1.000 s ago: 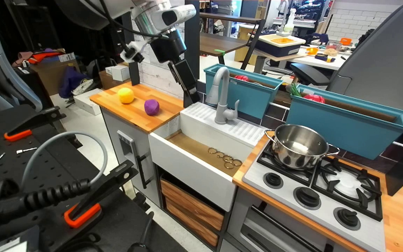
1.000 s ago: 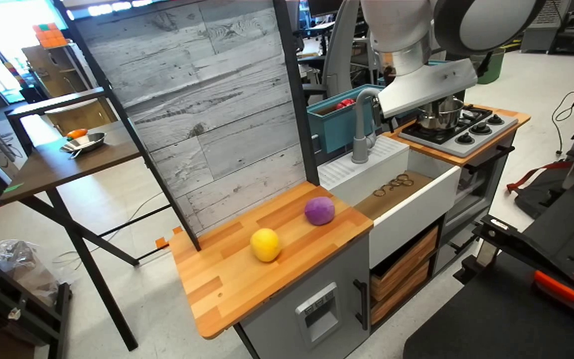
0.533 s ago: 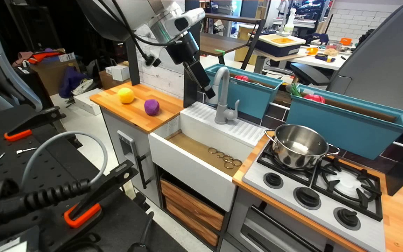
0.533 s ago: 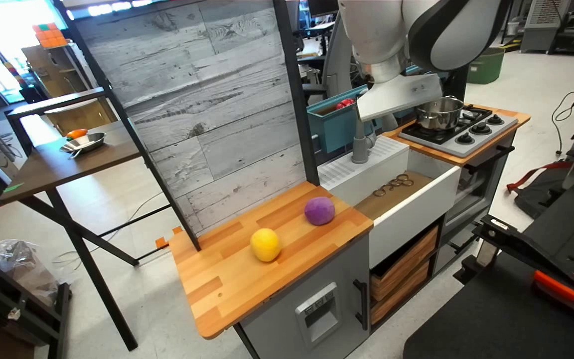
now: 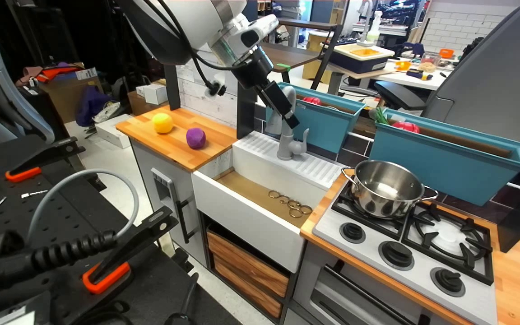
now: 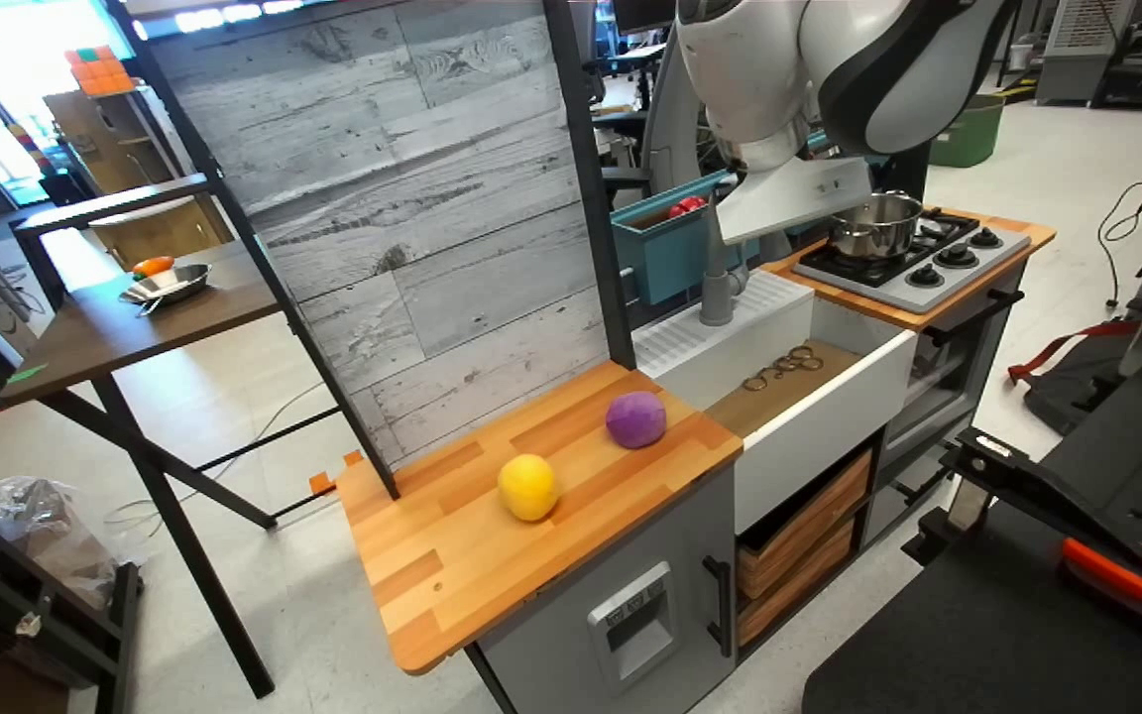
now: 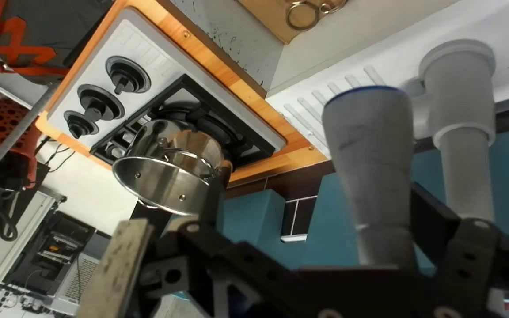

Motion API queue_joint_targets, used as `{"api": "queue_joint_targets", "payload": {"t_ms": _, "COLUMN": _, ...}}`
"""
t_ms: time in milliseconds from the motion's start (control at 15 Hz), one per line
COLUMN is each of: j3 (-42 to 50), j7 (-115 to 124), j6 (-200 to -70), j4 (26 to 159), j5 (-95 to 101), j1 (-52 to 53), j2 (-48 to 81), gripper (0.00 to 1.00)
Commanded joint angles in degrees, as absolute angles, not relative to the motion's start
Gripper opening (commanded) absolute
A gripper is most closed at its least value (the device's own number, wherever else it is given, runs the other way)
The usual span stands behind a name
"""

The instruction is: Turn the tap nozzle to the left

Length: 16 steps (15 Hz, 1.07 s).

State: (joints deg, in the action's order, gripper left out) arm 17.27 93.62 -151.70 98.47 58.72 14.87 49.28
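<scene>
A: What is shown, largest first, facing the sink [image 5: 246,214]?

B: A wooden table [image 6: 472,560] at left; right of it, that sink; farther right, a stove [image 5: 370,249] bearing the steel pot [image 5: 384,201], placed as if for cooking.

A: At the sink's far edge?

B: My hand [image 7: 320,194], raised, fingers [image 7: 433,212] wide apart and gripping nothing, presumably because the turn calls for a sideways push, not a squeeze.

A: What stands there?

B: The tap nozzle [image 5: 285,146], upright at that far edge, spout [image 7: 371,163] arching toward the near side. In the wrist view the spout appears between my fingers; contact I cannot tell. From this straddle, I judge, one finger could swing it left.

A: Smallest parts?

B: A yellow ball [image 6: 528,487] and a purple ball [image 6: 635,418] on the table, left of the sink, likely outside my sweep; last, metal rings [image 5: 294,204] lying toward the sink's right end.
</scene>
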Motion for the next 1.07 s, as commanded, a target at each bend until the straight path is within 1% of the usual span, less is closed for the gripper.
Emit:
{"api": "queue_joint_targets", "payload": {"t_ms": 0, "j3": 16.6, "j7": 93.8, "j6": -150.1, "j4": 97.3, "j5": 60.9, "j1": 13.5, "j2": 49.1, "gripper": 1.00}}
{"api": "queue_joint_targets", "payload": {"t_ms": 133, "j3": 14.6, "j7": 89.3, "j6": -149.3, "j4": 98.7, "j5": 58.9, "j1": 11.5, "j2": 47.7, "gripper": 1.00}}
{"api": "queue_joint_targets", "payload": {"t_ms": 333, "j3": 10.7, "j7": 76.3, "j6": -147.6, "j4": 101.7, "j5": 54.3, "j1": 7.7, "j2": 45.9, "gripper": 1.00}}
{"api": "queue_joint_targets", "payload": {"t_ms": 600, "j3": 6.9, "j7": 62.2, "j6": -148.9, "j4": 104.9, "j5": 50.9, "j1": 2.4, "j2": 43.4, "gripper": 1.00}}
{"api": "queue_joint_targets", "payload": {"t_ms": 933, "j3": 3.7, "j7": 45.1, "j6": -148.5, "j4": 103.2, "j5": 46.2, "j1": -2.7, "j2": 43.3, "gripper": 1.00}}
{"api": "queue_joint_targets", "payload": {"t_ms": 1000, "j3": 2.0, "j7": 42.3, "j6": -147.6, "j4": 102.5, "j5": 46.0, "j1": -4.6, "j2": 43.6, "gripper": 0.75}}
